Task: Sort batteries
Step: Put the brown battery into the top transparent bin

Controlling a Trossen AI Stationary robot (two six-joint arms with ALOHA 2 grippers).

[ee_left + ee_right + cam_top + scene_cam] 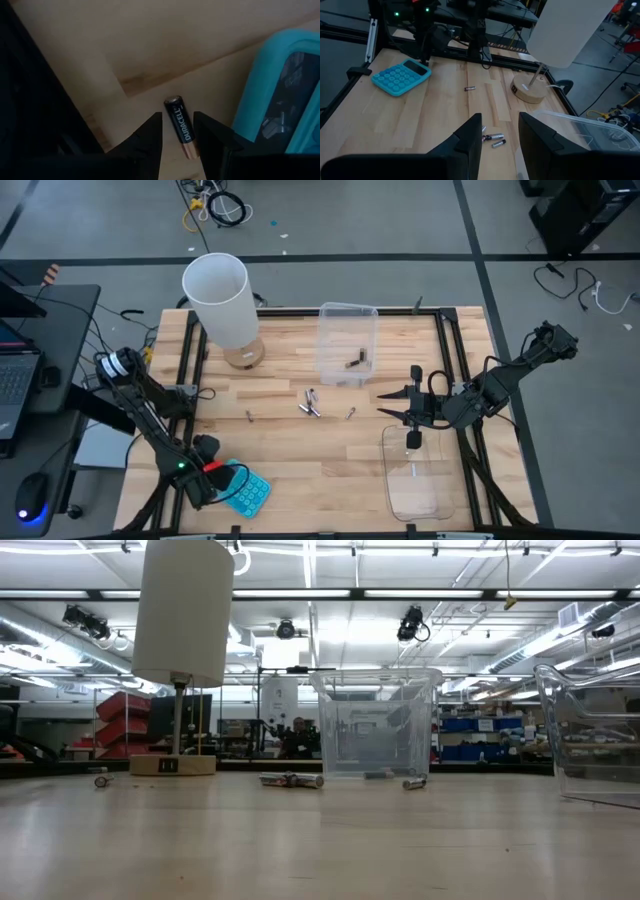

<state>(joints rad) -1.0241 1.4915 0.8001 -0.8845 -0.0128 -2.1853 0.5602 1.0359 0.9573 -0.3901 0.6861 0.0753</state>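
A black and copper battery lies on the wood beside the blue calculator at the table's near left. My left gripper points down over it, open, one finger on each side of the battery. More batteries lie mid-table: a small cluster, one to its left and one to its right. Others lie inside the far clear tub. My right gripper hangs open and holds nothing, above the table near the near right clear tub.
A white-shaded lamp on a round wooden base stands at the far left. A black frame rail runs along the table's left edge close to my left gripper. Bare wood lies between the calculator and the near tub.
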